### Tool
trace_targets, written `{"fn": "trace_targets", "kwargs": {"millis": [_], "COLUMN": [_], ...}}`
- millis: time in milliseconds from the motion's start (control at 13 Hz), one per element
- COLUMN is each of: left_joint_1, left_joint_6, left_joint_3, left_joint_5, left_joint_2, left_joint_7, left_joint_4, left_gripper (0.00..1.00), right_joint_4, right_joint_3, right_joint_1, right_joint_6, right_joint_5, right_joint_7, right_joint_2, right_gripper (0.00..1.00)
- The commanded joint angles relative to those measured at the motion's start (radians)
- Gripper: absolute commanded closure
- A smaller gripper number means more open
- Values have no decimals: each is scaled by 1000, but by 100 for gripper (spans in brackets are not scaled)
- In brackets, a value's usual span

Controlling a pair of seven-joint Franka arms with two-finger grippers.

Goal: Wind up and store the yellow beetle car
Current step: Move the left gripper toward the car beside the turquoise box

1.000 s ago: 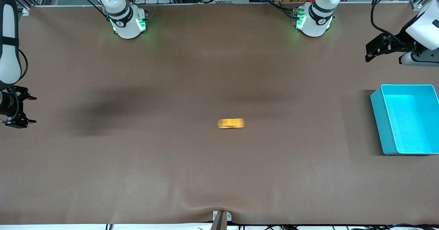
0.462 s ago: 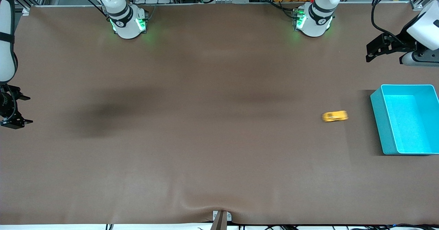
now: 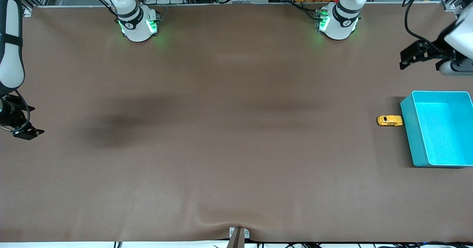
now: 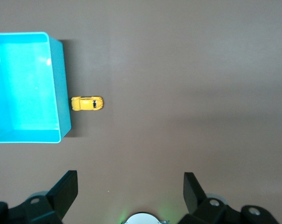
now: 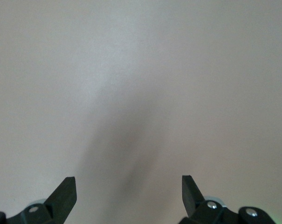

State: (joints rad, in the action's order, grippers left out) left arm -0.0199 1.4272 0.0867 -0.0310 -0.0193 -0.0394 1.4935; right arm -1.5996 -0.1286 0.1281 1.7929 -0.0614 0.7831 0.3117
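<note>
While the right wrist view shows only bare table (image 5: 141,70), the left wrist view catches the yellow beetle car (image 4: 87,103) touching the turquoise bin (image 4: 61,93). Left gripper (image 4: 130,196) and right gripper (image 5: 129,196) hang spread, empty, over opposite table ends.

Uneven, bright overhead light covers the matte brown table (image 3: 221,174) with soft glare. Soft, diffuse dark shadows smear across the middle of the front view, darkest at centre left. The glossy turquoise plastic bin (image 3: 408,137) casts a crisp shadow at the right edge, where the tiny yellow-orange beetle car (image 3: 389,120) looks sharp. Green glow spills at the top. The right wrist view looks pale and washed out.
</note>
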Motion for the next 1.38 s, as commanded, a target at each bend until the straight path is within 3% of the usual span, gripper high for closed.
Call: {"fn": "trace_targets", "kwargs": {"millis": [0,231,462,846,1000,1231,1308], "left_joint_1": [-63,-123,-161,-166,-187,-219,-239], "left_joint_6": [27,32,32,35,65,192,240], "left_joint_3": [5,4,2,-1,1,1,1], "left_joint_5": [-20,-21,-23,-27,-21,-20,-18], "left_joint_2": [-76,-145,-215,-272,-257,-196,-176], "left_joint_7": [-10,-14,-25,-296,-371,-460,-485], "left_joint_4": [-18,-16,-16,11,80,242,287], "left_gripper": [0,0,0,0,0,0,0], "right_joint_4": [17,23,33,41,43,43,52], "right_joint_3": [-3,-2,12,12,14,20,20], "right_joint_1": [1,-14,-53,-191,-209,-263,-255], "right_joint_6": [-44,-82,-147,-191,-181,-77,-101], "right_joint_5": [11,23,41,101,156,120,107], "right_joint_7": [-144,-301,-324,-337,-341,-340,-364], "right_joint_2": [-29,-45,-87,-167,-180,-177,-189], "right_gripper": [0,0,0,0,0,0,0]}}
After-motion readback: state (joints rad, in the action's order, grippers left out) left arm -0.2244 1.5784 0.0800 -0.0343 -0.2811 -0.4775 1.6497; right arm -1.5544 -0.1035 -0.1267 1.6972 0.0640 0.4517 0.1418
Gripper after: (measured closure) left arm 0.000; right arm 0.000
